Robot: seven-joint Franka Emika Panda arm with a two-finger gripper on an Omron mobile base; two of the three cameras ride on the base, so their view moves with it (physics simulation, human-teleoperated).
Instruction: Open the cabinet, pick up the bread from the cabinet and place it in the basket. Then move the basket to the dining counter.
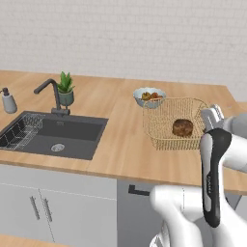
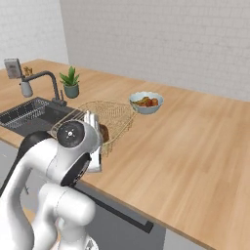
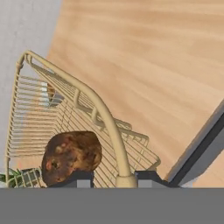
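It was a kitchen — a rendered one. A long light wooden tabletop (image 1: 116, 140) ran below a white brick wall (image 1: 144, 38), with a dark inset sink (image 1: 67, 135) and a black tap (image 1: 50, 94) toward its left end. A wire rack (image 1: 21, 131) sat inside the sink, a soap dispenser (image 1: 7, 100) and a potted plant (image 1: 66, 89) stood near the back edge, a bowl of fruit (image 1: 149, 96) sat further right — and grey cabinet doors (image 1: 43, 207) with bar handles hung beneath.
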